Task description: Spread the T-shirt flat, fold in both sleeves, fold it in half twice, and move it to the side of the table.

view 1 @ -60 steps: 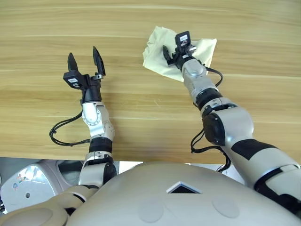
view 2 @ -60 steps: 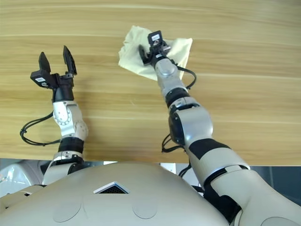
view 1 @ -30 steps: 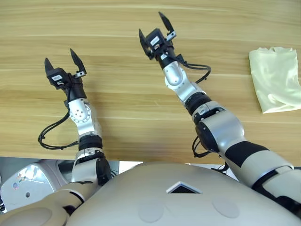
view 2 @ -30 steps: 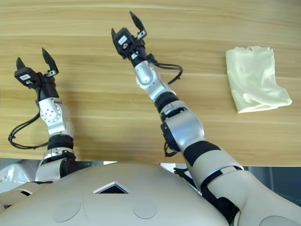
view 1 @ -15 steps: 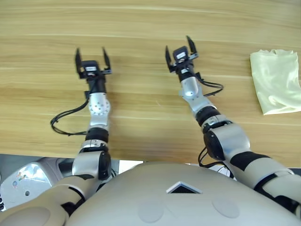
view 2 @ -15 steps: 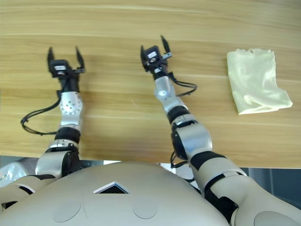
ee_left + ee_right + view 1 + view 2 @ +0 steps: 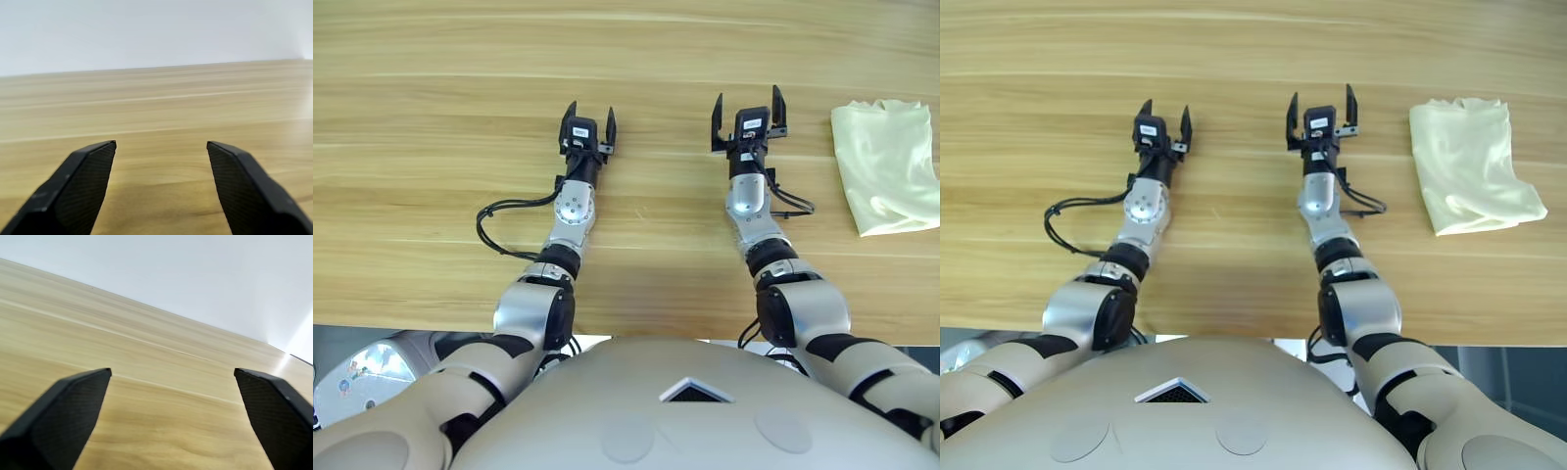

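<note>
**Folded T-shirt at the side, both end effectors empty**

The pale yellow T-shirt (image 7: 886, 166) lies folded on the wooden worktop (image 7: 431, 147), at 3 o'clock from the right end effector (image 7: 747, 95). The left end effector (image 7: 591, 110) hovers beside it at 9 o'clock. Both have their fingers spread, gripping nothing.

bare wood of the table (image 7: 431, 147) runs open from 9 through 12 o'clock of the left gripper (image 7: 590, 111), and an open strip lies between it and the right gripper (image 7: 747, 98) at its 3 o'clock, both with fingers spread. the one obstacle is the folded t-shirt (image 7: 886, 166) — flat on the wood between 3 and 4 o'clock of the right gripper, apart from it — with a band of bare wood between the two.
</note>
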{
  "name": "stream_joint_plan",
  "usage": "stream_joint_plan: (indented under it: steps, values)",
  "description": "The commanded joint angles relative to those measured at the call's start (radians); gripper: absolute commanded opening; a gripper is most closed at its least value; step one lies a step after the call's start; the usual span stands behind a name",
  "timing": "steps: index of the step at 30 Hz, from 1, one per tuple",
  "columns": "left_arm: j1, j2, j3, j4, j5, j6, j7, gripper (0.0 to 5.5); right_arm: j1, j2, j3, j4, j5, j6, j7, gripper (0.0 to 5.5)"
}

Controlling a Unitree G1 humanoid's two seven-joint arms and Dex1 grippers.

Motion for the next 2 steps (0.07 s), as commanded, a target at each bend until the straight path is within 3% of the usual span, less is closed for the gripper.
stream_joint_plan:
  steps: [1,2]
  values:
    - [0.012,-0.01,0.011,0.013,-0.033,0.026,-0.046,3.45,0.013,-0.004,-0.012,0.032,0.011,0.001,0.005,4.83]
    - [0.015,-0.011,0.013,0.009,-0.046,0.023,-0.082,3.66,0.011,-0.001,-0.01,0.035,0.01,0.001,0.006,4.87]
